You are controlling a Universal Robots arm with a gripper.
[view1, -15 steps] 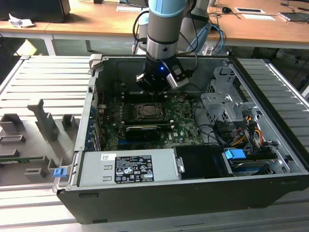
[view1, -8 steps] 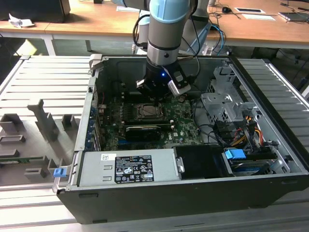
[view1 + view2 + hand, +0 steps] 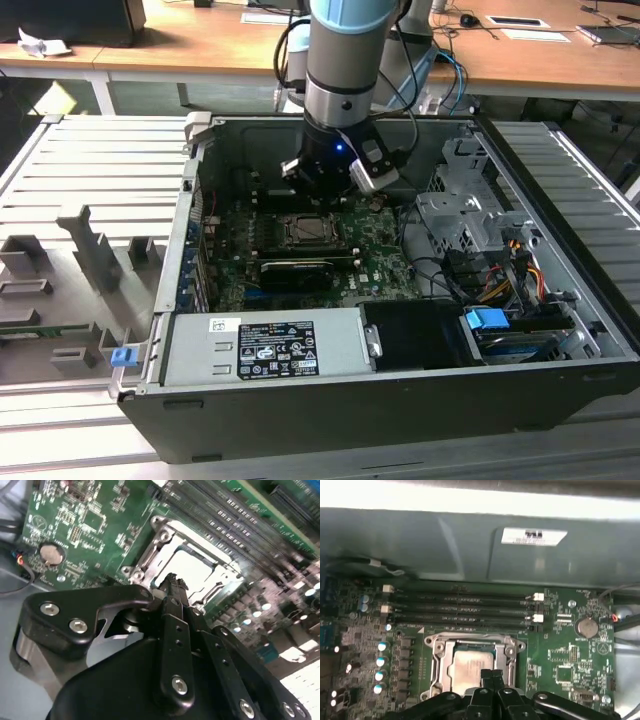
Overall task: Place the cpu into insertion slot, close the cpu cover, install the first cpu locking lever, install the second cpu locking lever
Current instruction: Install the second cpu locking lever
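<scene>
ribbed grey metal bench (image 3: 90,165), open computer case (image 3: 400,400) on it, grey fixture blocks (image 3: 90,250) beside

Cpu (image 3: 470,665) seated, cpu cover (image 3: 440,655) seemingly closed.

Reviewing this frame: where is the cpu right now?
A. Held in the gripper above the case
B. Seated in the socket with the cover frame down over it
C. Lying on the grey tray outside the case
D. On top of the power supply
B. In both wrist views the cpu lies in the insertion slot, with the cpu cover framing it; the gripper sits shut at its edge, holding nothing.
</scene>
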